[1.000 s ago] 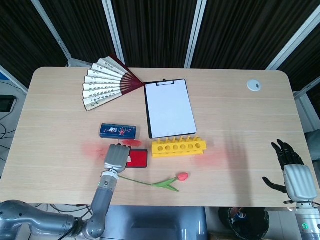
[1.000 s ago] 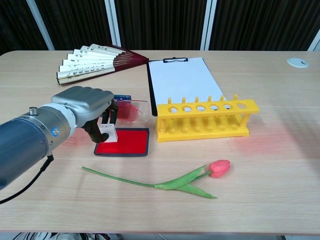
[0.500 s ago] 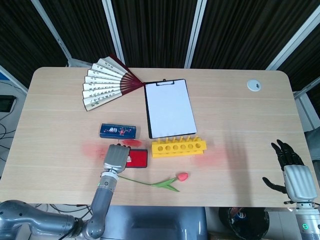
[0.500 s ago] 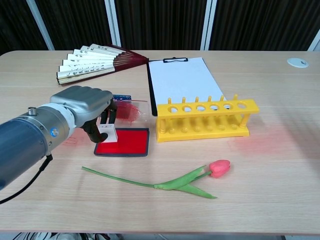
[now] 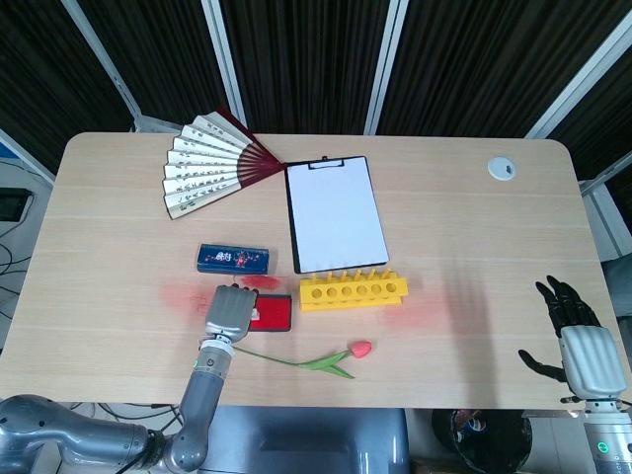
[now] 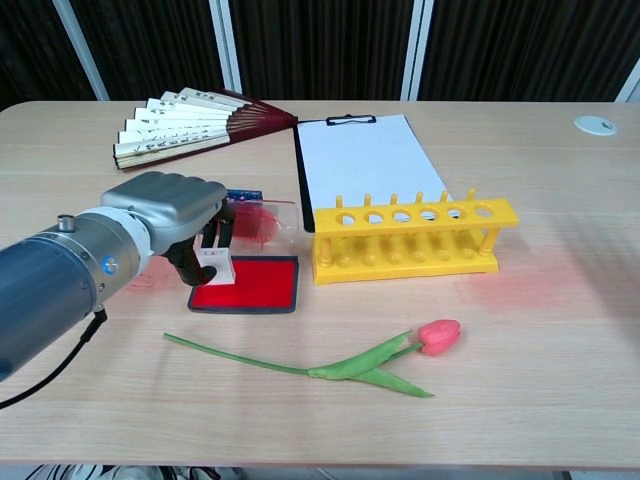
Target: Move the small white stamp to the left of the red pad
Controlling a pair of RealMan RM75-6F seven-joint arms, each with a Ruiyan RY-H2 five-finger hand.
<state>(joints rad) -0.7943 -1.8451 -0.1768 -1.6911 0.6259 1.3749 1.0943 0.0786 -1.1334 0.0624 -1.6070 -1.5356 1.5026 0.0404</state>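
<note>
No visible shift since the earlier frames: left hand in the same pose, fingers curled around the stamp, at the left edge of the pad. Unclear from the chest view whether the stamp's base touches the red surface or hangs just above it. Hidden under the left hand in the head view. Right hand idle at the table's near right corner, fingers spread, grasping nothing.

Handling, as judged: stamp small, rigid, white plastic, probably light; smooth sides, so liable to slip or twist under a loose pinch. Best taken across two opposite side faces, above the base, as appears to be the case here. Inked face possibly tacky against the pad; a straight lift before any sideways travel advisable, lest the shallow pad be dragged along.

Room for moving: bare table directly left of the pad, open as far as the forearm's own line. Blue box just behind the pad, fan well beyond. Tulip lying in front, its stem end close to the pad's near left corner; worth clearing on set-down. Yellow rack just right of the pad, clipboard behind it, both away from the leftward path. Table's near edge not far in front of the target spot.
</note>
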